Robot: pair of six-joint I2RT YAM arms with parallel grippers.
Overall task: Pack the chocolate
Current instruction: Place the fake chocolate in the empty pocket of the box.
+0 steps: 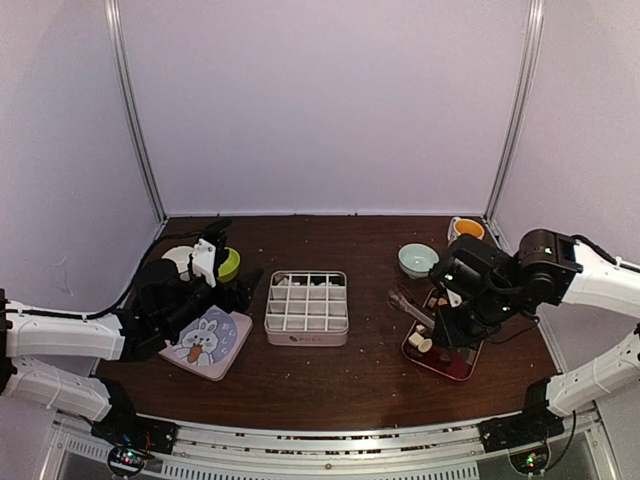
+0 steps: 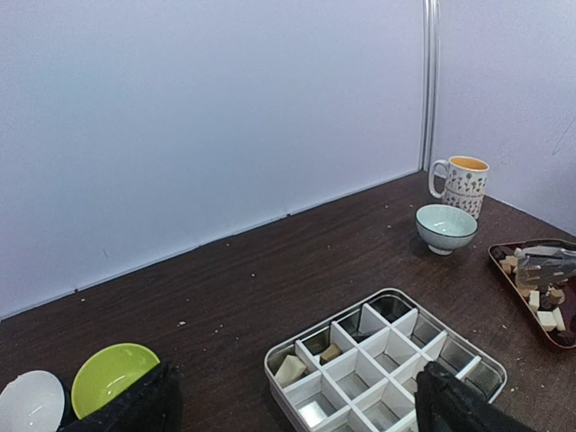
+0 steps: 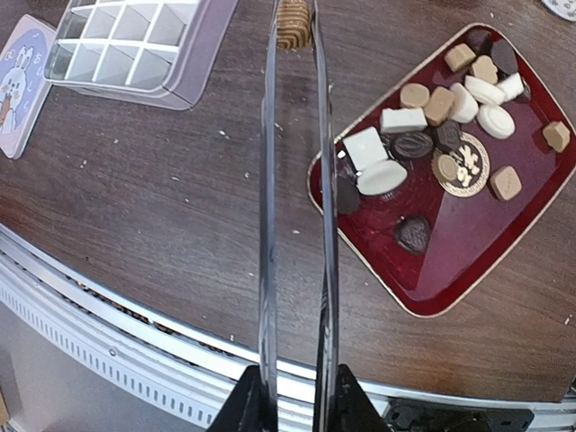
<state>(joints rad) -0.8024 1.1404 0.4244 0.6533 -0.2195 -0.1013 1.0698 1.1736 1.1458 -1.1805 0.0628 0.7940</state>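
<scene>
Here, at the right gripper (image 3: pixel 295 389): narrow, clamped on the handle end of one pair of clear tongs (image 3: pixel 267 225). Long axis of the tongs straight out from the gripper; in the top view, pointed left and slightly back, toward the tin (image 1: pixel 307 338). Blades nearly parallel, pinched at the tips on one tan chocolate piece (image 3: pixel 294 22), ribbed, ribs across the tong axis. Own long axis not determinable, upper part cropped. Position of that piece: over bare bench (image 1: pixel 330 385), between the tin and the tray (image 3: pixel 450 265), near the tin's right side, over no compartment.

Next outward, on the one dark red tray, right of the tongs: the remaining chocolate (image 3: pixel 402 120). About nineteen pieces, cream-white, tan and dark brown; exact count uncertain owing to overlap. No common heading; the cream bar with long axis across the tong line, the rest mixed.

Then the one tin at bench centre: sixteen compartments, four by four. Two filled: one cream piece (image 2: pixel 290 369) in the corner compartment nearest the green bowl (image 2: pixel 112 378), one tan piece (image 2: pixel 330 353) in the compartment next to it.

At the left gripper (image 2: pixel 297 378): wide apart, nothing between the fingers, near the tin's left side. Beside it, one rabbit-print lid (image 1: pixel 208 342). Beyond: three bowls in all, the green one, one white bowl (image 2: pixel 31 405) just beside it, one pale blue bowl (image 2: pixel 447 227). One mug (image 2: pixel 463 184) at back right.
</scene>
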